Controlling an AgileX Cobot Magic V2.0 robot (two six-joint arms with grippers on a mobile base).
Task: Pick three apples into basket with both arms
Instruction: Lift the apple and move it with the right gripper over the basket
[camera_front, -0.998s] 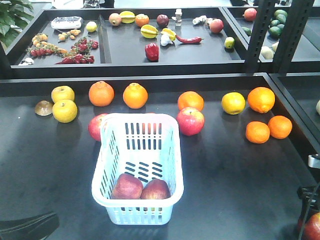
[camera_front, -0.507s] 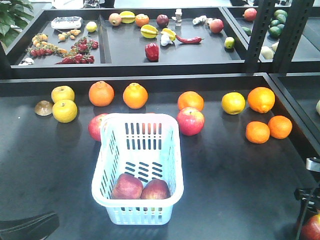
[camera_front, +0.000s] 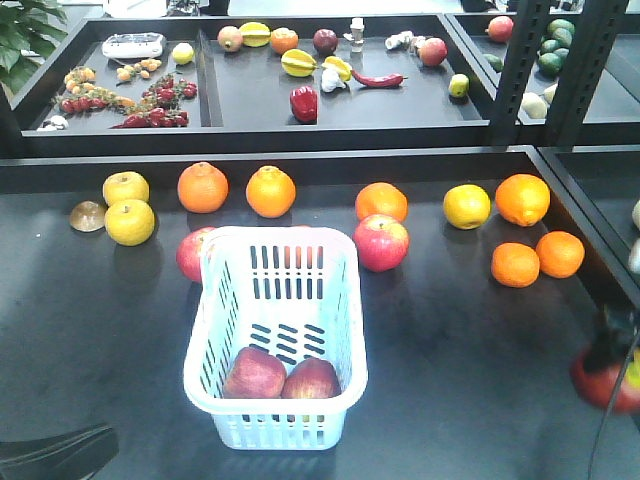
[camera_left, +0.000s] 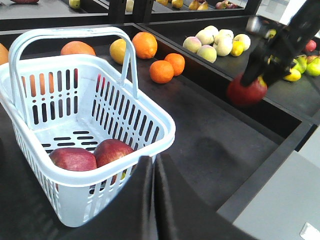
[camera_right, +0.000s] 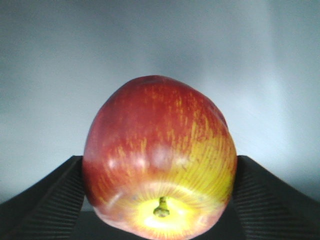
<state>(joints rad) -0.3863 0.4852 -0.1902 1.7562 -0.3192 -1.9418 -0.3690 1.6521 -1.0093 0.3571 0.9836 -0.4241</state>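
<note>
- The right gripper (camera_right: 159, 200) holds a red apple (camera_right: 159, 157) tight between its two black fingers (camera_right: 45, 197), one on each side of the fruit.
- This apple is red with a yellow patch, and its stem end faces the right wrist camera.
- From the front, the held apple (camera_front: 603, 382) is a blurry red shape in the air at the far right edge, well apart from the basket (camera_front: 276, 340).
- From the left wrist camera, the right gripper (camera_left: 252, 82) hangs above the dark table (camera_left: 215, 140) with the apple under it, off to the right of the basket.
- The left gripper (camera_left: 152, 200) has its two dark fingers pressed close together with only a thin gap, and nothing is between them.
- It sits off to the left of the near end of the basket.
- Two apples (camera_front: 282, 377) lie side by side, touching, at the near end inside the basket.
- The pale basket stands upright on the table with its handles folded up.
- Two more red apples (camera_front: 380, 242) rest on the table by the far end of the basket, one on each side.
- Orange fruits (camera_front: 271, 191) and yellow fruits (camera_front: 130, 221) sit farther back on the table.
</note>
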